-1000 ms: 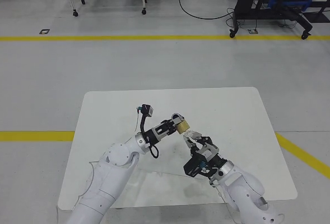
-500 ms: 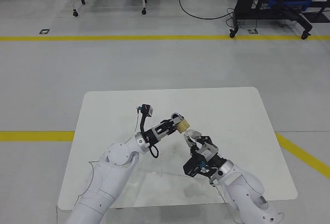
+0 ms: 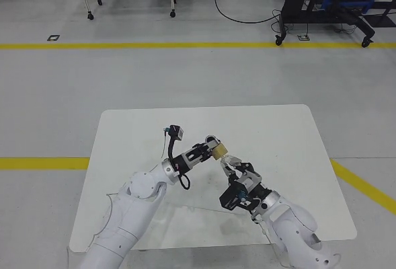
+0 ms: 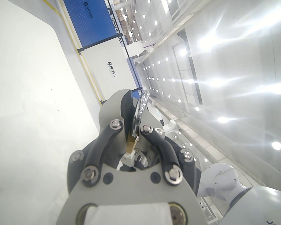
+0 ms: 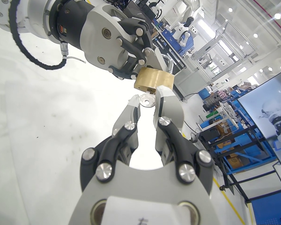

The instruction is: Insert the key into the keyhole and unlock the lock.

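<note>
A brass padlock (image 3: 217,150) with a silver shackle (image 4: 142,107) hangs above the middle of the white table (image 3: 285,134), and my left gripper (image 3: 212,148) is shut on it. In the right wrist view the lock body (image 5: 154,78) faces me with a silver key (image 5: 147,100) stuck in its underside. My right gripper (image 5: 148,97) is right below the lock, its fingertips (image 5: 162,93) pressed on both edges of the key's round head. In the top view the right gripper (image 3: 229,162) meets the lock from the near right.
Bare white tabletop (image 5: 37,106) lies under both arms. Yellow floor lines (image 3: 36,163) run beside the table, and wheeled frames (image 3: 319,20) stand far behind it.
My right gripper has stayed in place and its fingers have narrowed around the key. The left arm has held the padlock still.
</note>
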`<state>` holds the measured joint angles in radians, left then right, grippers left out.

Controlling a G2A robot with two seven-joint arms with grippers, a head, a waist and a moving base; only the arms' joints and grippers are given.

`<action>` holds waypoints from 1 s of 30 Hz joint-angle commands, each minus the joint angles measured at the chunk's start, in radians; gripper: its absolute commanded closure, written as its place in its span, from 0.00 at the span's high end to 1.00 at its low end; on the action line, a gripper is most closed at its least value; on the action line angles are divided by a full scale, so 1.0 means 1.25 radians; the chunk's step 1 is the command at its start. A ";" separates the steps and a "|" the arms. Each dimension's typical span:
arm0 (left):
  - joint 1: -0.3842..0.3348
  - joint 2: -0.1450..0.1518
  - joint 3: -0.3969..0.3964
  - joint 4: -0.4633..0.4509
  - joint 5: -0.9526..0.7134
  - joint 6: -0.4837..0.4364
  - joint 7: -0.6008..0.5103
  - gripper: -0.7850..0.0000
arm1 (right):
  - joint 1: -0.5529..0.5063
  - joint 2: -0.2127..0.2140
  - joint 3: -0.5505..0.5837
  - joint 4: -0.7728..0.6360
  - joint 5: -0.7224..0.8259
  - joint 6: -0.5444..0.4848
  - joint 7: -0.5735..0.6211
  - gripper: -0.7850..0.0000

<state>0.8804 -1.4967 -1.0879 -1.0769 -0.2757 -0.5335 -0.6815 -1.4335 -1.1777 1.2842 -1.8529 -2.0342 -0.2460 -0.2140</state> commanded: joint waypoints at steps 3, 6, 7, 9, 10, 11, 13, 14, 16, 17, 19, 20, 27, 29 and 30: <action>-0.001 0.000 -0.001 0.003 0.012 0.017 0.036 0.00 | -0.007 0.002 0.002 -0.009 -0.029 0.021 -0.005 0.35; -0.001 -0.001 0.002 0.017 0.006 0.084 0.051 0.00 | -0.018 0.004 -0.009 -0.021 -0.119 0.058 0.008 0.40; -0.007 0.000 0.003 0.016 0.020 0.099 0.054 0.00 | -0.020 0.003 -0.013 -0.023 -0.129 0.066 0.011 0.35; -0.005 -0.001 0.005 0.012 0.014 0.111 0.056 0.00 | -0.022 0.003 -0.018 -0.026 -0.146 0.074 0.022 0.31; -0.004 -0.001 0.004 0.007 0.005 0.114 0.052 0.00 | -0.021 0.003 -0.020 -0.027 -0.150 0.075 0.026 0.29; -0.003 -0.001 0.003 0.005 -0.002 0.116 0.048 0.00 | -0.021 0.002 -0.021 -0.028 -0.151 0.075 0.028 0.29; -0.001 0.000 0.000 0.001 -0.013 0.119 0.042 0.00 | -0.019 0.002 -0.023 -0.028 -0.153 0.075 0.033 0.28; 0.000 0.000 -0.002 -0.001 -0.019 0.120 0.040 0.00 | -0.018 0.002 -0.023 -0.028 -0.155 0.074 0.035 0.29; 0.001 0.001 -0.006 -0.003 -0.027 0.124 0.037 0.00 | -0.018 0.002 -0.024 -0.028 -0.160 0.075 0.037 0.30; 0.001 0.001 -0.007 -0.003 -0.026 0.126 0.037 0.00 | -0.018 0.002 -0.024 -0.028 -0.166 0.076 0.038 0.30; 0.001 0.002 -0.007 -0.004 -0.027 0.130 0.036 0.00 | -0.020 0.003 -0.025 -0.029 -0.186 0.079 0.041 0.31; 0.002 0.002 -0.007 -0.005 -0.027 0.132 0.035 0.00 | -0.021 0.003 -0.027 -0.030 -0.196 0.082 0.044 0.31; 0.003 0.003 -0.006 -0.007 -0.027 0.139 0.030 0.00 | -0.020 0.001 -0.039 -0.032 -0.234 0.094 0.067 0.00; 0.003 0.003 -0.007 -0.007 -0.028 0.139 0.029 0.00 | -0.017 0.001 -0.043 -0.030 -0.239 0.096 0.070 0.00; 0.003 0.003 -0.007 -0.007 -0.028 0.141 0.028 0.00 | -0.016 0.000 -0.045 -0.027 -0.242 0.096 0.073 0.00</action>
<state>0.8838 -1.4927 -1.0961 -1.0860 -0.3105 -0.3598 -0.6454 -1.4554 -1.1770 1.2305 -1.8898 -2.3334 -0.1260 -0.1259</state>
